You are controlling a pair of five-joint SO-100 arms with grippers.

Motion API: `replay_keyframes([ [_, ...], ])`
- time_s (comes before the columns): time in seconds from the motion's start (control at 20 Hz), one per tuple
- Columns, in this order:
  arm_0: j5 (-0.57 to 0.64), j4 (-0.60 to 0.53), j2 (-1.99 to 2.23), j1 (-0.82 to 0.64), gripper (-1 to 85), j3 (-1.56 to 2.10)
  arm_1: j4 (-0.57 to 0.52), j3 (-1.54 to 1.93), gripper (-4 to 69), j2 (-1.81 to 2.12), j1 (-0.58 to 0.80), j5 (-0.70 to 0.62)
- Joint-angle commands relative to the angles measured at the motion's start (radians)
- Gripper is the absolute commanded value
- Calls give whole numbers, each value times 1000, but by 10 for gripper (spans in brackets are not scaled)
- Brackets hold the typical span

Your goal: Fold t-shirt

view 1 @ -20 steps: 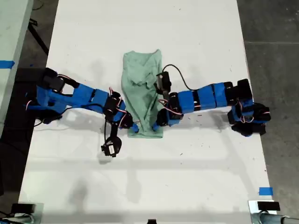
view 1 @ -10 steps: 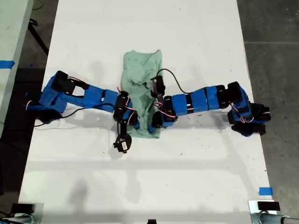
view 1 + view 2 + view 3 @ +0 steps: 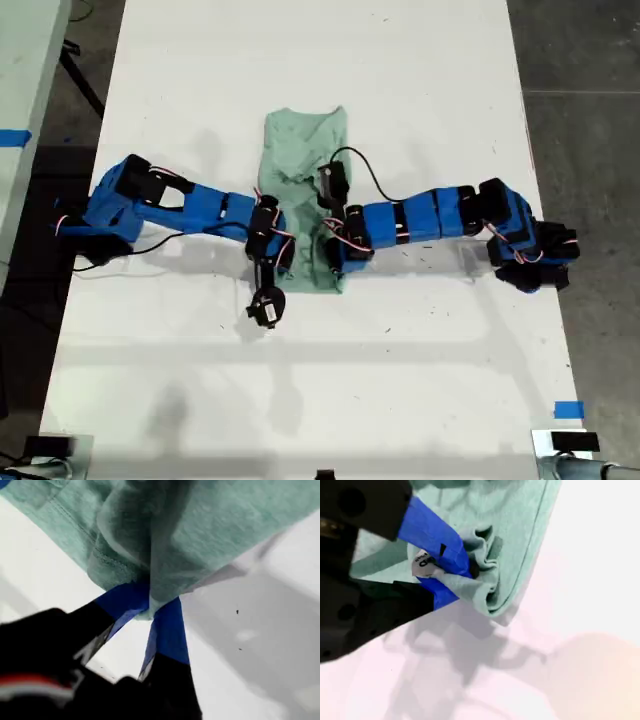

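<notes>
Seen from above, a long white table (image 3: pixel 400 60) fills the middle of the frame, with dark floor down both sides. The t-shirt (image 3: pixel 300 160) lies at the centre of the exterior view, gathered into a narrow, wrinkled pale mint-green strip running from upper centre down to the middle. Two blue arms reach in level with its lower end, one from the exterior view's left (image 3: pixel 190 210) and one from the exterior view's right (image 3: pixel 430 215), nearly meeting over the cloth. From this height the jaws cannot be made out, nor which arm is which. The wrist views fill that gap. In the first, my first gripper (image 3: pixel 155 602) has its blue jaws closed on a hanging fold of the t-shirt (image 3: pixel 225 525), with stitched seams showing and bare table (image 3: pixel 260 630) under it. In the second, my second gripper (image 3: pixel 455 577) pinches a bunched wad of the t-shirt (image 3: pixel 520 530) close to a folded, hemmed edge that ends over white table (image 3: pixel 600 555). Wide bare tabletop lies above and below the shirt in the exterior view; the table's long edges are well apart from the cloth. A blue tape mark (image 3: pixel 568 409) sits at the lower right.
</notes>
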Motion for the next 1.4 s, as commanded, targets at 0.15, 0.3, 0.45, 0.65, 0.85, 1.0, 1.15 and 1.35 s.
replay_keyframes([
  [0.15, -40, 80, 198, 129, -1, -12, 100, -34, -11, 187, -75, 110],
  [0.3, -71, 72, 268, 198, -1, -12, 97, -34, -11, 250, -127, 166],
  [0.45, -84, 64, 330, 210, -1, -14, 72, -34, -11, 291, -110, 166],
  [0.65, -81, 94, 387, 135, -1, -6, 84, -31, -11, 318, 0, 97],
  [0.85, -8, 126, 426, -55, -1, 8, 46, -28, -11, 333, 175, -28],
  [1.0, 63, 130, 428, -192, -1, 20, 2, -31, -11, 336, 295, -124],
  [1.15, 118, 132, 420, -310, -1, 25, -61, -32, -11, 318, 383, -207],
  [1.35, 169, 133, 416, -414, -1, 46, -160, -40, -11, 278, 451, -256],
])
